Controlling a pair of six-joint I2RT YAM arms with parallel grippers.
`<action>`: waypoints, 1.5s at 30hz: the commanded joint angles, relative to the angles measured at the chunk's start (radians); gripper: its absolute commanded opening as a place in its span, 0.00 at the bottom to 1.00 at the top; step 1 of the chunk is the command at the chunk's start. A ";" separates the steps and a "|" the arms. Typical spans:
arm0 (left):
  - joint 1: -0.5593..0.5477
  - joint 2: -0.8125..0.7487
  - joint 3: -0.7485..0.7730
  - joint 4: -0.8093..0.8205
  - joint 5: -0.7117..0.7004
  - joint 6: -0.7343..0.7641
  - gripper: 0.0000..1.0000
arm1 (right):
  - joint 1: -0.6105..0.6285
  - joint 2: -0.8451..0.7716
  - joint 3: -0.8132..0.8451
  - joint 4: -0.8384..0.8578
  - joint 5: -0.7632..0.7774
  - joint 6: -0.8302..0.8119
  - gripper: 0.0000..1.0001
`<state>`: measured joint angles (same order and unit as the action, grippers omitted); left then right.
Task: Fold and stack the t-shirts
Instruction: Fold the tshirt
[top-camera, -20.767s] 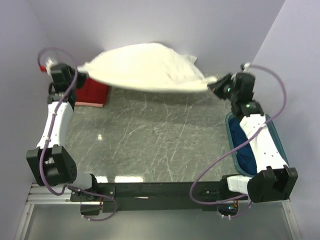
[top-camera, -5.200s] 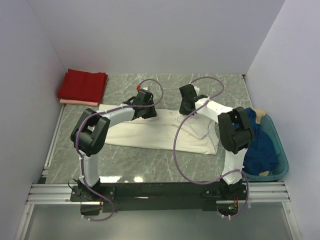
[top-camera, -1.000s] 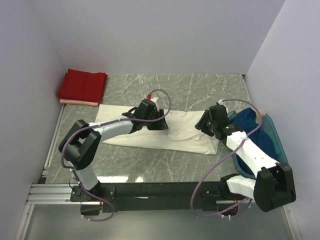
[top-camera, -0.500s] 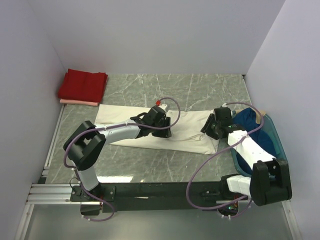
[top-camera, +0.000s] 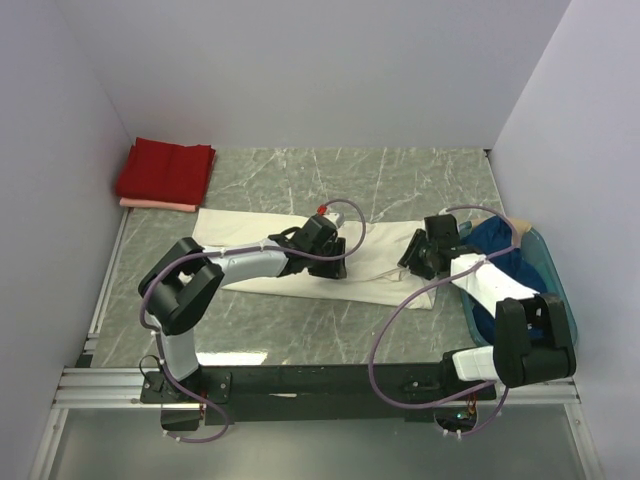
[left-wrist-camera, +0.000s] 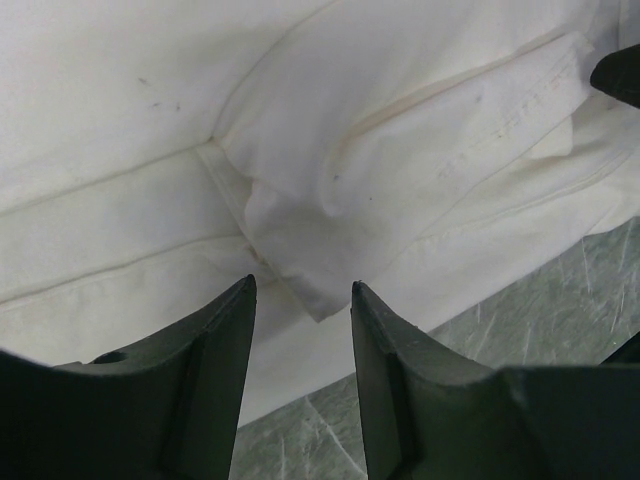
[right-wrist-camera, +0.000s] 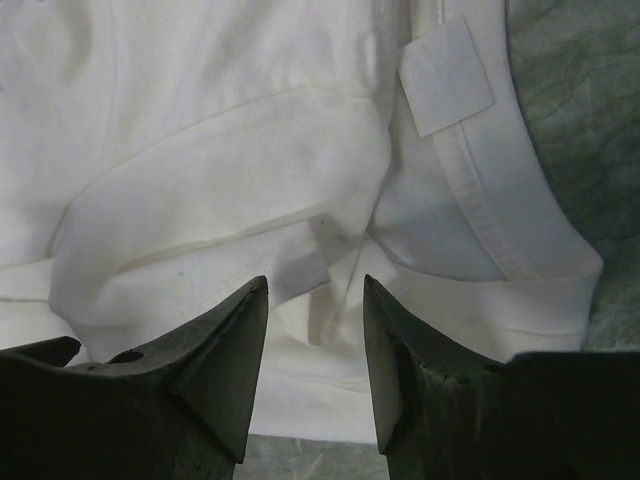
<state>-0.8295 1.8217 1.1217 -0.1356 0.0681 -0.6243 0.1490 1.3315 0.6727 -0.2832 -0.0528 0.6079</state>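
Observation:
The cream-white t-shirt (top-camera: 235, 228) lies on the table as a long, flat, folded strip running left to right. My left gripper (top-camera: 337, 264) hovers low over its middle, open; in the left wrist view a small folded corner of the shirt (left-wrist-camera: 300, 200) lies just ahead of the gripper (left-wrist-camera: 303, 290), ungripped. My right gripper (top-camera: 409, 262) is open over the shirt's right end, above creased cloth (right-wrist-camera: 250, 170) near the collar label (right-wrist-camera: 445, 75); its tips (right-wrist-camera: 315, 285) hold nothing. A folded red t-shirt (top-camera: 165, 170) rests on a pale pink one (top-camera: 155, 205) at the back left.
A teal basket (top-camera: 553, 270) stands at the right edge with a dark blue t-shirt (top-camera: 495, 240) in it, partly under my right arm. Pale walls close in the table at the left, back and right.
My left gripper has slid to the right along the cream-white shirt, toward the right gripper. The right gripper has moved down. Both have opened.

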 joint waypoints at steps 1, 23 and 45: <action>-0.010 0.017 0.043 0.041 0.033 -0.014 0.48 | -0.009 0.015 0.001 0.053 -0.004 -0.005 0.50; -0.016 -0.018 0.053 0.002 -0.016 -0.045 0.03 | -0.011 -0.029 -0.018 0.056 -0.070 0.009 0.00; 0.078 -0.062 0.061 -0.090 0.036 -0.052 0.03 | 0.207 -0.348 -0.168 -0.011 -0.159 0.151 0.00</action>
<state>-0.7586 1.7920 1.1450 -0.2092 0.0708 -0.6739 0.3138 1.0088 0.5083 -0.2932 -0.2298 0.7147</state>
